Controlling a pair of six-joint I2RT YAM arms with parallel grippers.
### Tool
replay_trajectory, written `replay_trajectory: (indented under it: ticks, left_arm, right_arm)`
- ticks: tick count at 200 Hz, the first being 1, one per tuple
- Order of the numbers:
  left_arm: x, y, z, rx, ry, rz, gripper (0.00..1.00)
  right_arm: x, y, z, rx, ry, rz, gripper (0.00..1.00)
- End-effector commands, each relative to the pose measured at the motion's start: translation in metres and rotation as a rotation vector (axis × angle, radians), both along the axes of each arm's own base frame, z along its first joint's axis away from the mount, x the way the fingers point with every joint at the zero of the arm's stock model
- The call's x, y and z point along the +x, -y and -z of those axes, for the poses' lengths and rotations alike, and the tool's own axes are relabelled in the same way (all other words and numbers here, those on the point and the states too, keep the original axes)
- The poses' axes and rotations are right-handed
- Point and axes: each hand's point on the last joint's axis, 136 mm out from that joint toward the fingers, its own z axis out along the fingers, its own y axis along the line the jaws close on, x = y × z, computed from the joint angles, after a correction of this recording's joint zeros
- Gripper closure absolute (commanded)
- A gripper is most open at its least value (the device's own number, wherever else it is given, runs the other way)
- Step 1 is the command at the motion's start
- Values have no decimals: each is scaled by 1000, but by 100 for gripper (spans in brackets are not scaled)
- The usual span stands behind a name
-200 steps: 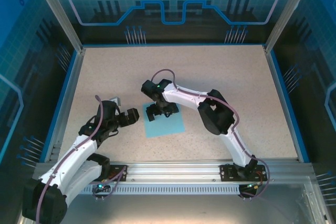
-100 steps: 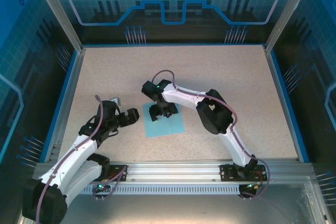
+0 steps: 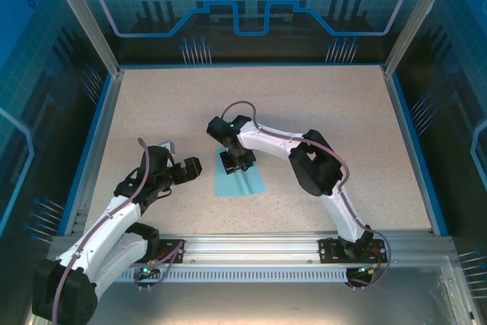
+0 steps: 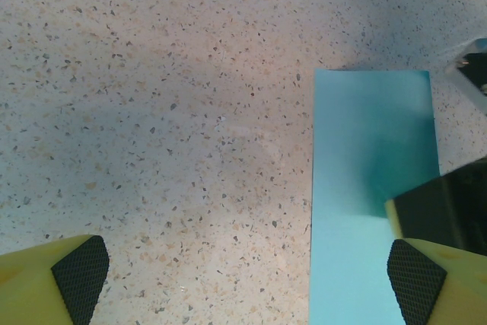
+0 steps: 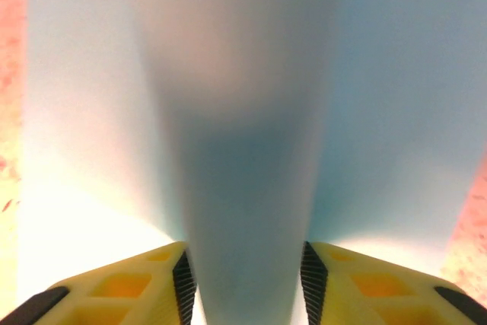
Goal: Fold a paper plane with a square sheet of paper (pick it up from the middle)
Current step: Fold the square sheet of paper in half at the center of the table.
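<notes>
Top view: the right gripper (image 3: 236, 164) is down on the light-blue square sheet of paper (image 3: 242, 182), mid-tabletop (image 3: 304, 104), just in front of the two arms. The left gripper (image 3: 195, 169) hangs just beside the sheet's left edge, jaws spread wide and holding nothing. A second ago that sheet lay flat and broad. Now it's narrower and humped, and the right jaws have drawn in, while the left arm hasn't budged.

Left wrist: both pads of the left gripper (image 4: 247, 279) are far apart, the left one over bare speckled tabletop (image 4: 152, 112) and the right one over the sheet (image 4: 365, 135), which lies right of centre. A dark block with a yellow edge (image 4: 445, 207) covers the sheet's right side. What it is, I can't tell.

Right wrist: here the right gripper (image 5: 245, 279) pinches a raised ridge of the sheet (image 5: 243, 112), which fills the gap between its fingers (image 5: 183, 283). The far end is blurred.
</notes>
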Motion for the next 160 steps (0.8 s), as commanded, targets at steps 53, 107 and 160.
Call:
replay_trajectory:
  ticks: [53, 107, 160]
  left_arm:
    - [4, 7, -17, -39, 16, 14, 2]
    - [8, 36, -31, -160, 38, 126, 1]
    - [9, 78, -33, -234, -18, 299, 2]
  right_arm:
    - [3, -13, -67, 360, 3, 44, 63]
    - [9, -2, -72, 653, -88, 122, 61]
    - [11, 60, -27, 565, -110, 233, 50]
